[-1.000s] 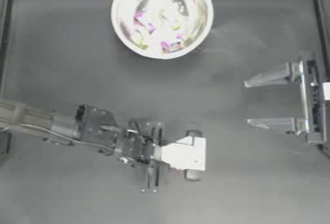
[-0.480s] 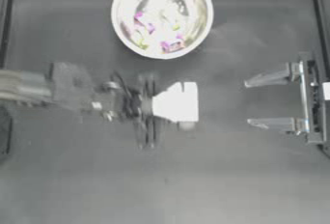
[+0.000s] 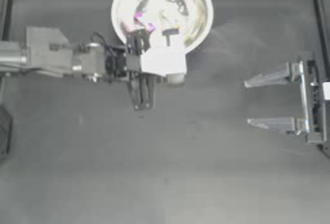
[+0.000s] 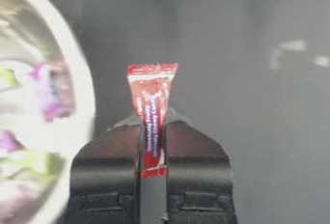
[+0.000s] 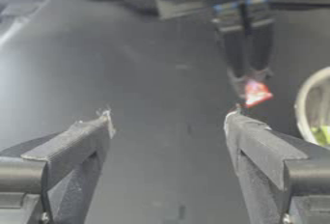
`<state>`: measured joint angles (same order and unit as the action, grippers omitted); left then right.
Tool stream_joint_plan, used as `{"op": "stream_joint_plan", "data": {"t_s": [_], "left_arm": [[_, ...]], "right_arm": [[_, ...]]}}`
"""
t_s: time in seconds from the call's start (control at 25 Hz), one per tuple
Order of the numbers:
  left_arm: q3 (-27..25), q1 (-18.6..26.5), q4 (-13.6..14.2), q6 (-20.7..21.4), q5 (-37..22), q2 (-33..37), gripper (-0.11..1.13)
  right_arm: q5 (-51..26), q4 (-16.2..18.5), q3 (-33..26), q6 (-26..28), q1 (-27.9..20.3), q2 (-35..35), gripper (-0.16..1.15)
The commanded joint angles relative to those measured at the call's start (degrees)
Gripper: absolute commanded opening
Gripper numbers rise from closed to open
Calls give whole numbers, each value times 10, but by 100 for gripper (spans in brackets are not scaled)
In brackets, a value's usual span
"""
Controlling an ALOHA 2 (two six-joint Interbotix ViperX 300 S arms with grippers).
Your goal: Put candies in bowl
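The red candy (image 4: 152, 114) stands upright, pinched between the two jaws of the left hand (image 4: 152, 146), its upper twisted end poking out above the jaw tips. That hand sits just beside the bowl (image 3: 126, 1), at the bowl's near rim, with the arm reaching in from the bowl's left side. Inside the bowl (image 4: 77, 97) lie pink-purple candies (image 4: 53, 90) and yellow-green candies (image 4: 26, 159), mixed with bright reflections, so their exact count is hard to tell. The right hand (image 3: 283, 100) rests well apart from the bowl, out toward the table's (image 3: 161, 170) right edge, its jaws spread wide with nothing between them.
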<state>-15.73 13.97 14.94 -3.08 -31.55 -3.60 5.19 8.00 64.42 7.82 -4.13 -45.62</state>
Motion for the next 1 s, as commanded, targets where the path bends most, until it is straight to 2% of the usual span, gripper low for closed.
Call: {"op": "stream_joint_plan", "data": {"t_s": [0.04, 0.28, 0.52, 1.0], "left_arm": [[3, 40, 2, 7, 29, 44, 31], [-1, 114, 2, 29, 69, 34, 31], [11, 161, 2, 54, 90, 4, 31], [41, 192, 2, 63, 114, -70, 33]], "right_arm": [[4, -5, -8, 1, 1, 2, 99], [4, -5, -10, 1, 1, 2, 99], [4, -8, -9, 2, -4, 2, 99], [4, -17, -7, 2, -5, 2, 99]]}}
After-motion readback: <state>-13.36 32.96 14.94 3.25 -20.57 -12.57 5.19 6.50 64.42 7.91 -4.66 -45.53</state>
